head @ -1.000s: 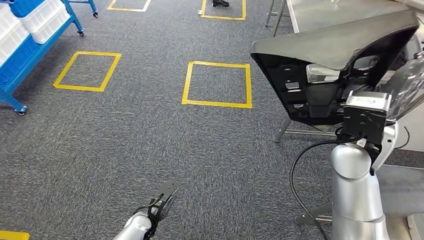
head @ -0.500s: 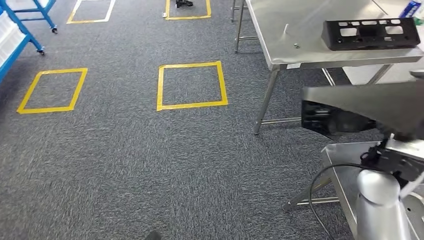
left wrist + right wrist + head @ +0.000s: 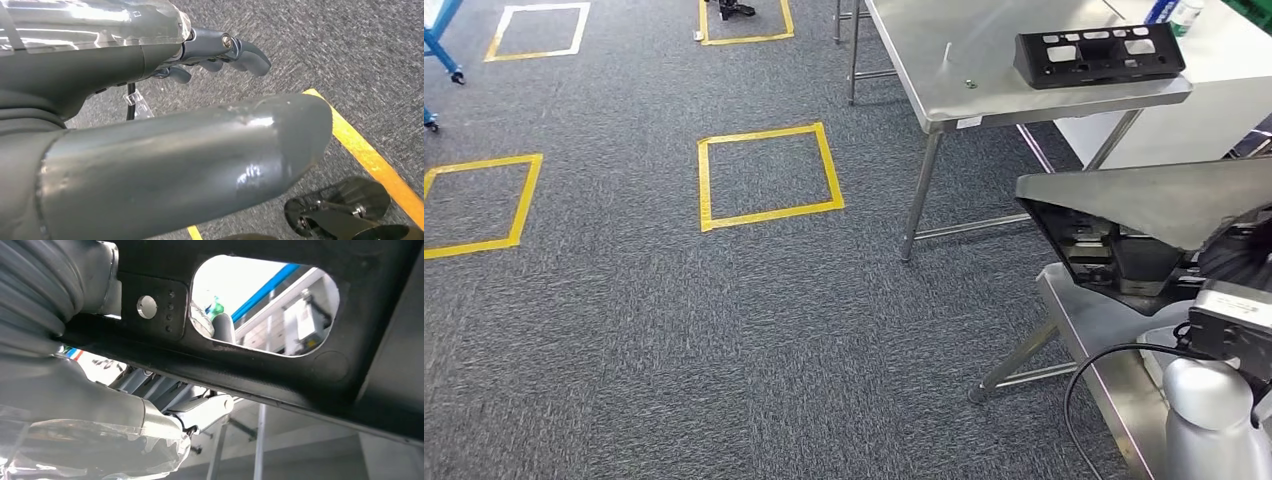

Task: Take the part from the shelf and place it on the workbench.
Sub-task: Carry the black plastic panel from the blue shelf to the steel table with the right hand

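Plainly, right hand (image 3: 65, 370) grips an unmarked black part (image 3: 1144, 215)

The carpet (image 3: 674, 330) is dark grey with fine speckles, marked by yellow tape squares (image 3: 769, 175). The workbench (image 3: 984, 60) is shiny silver metal – on it lies a black perforated part (image 3: 1099, 55). The held part (image 3: 1124, 215) is black with a grey face.

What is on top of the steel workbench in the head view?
On the workbench lies a black perforated part near its right end, plus a small screw-like bit. Whatever sits beneath that part is covered.
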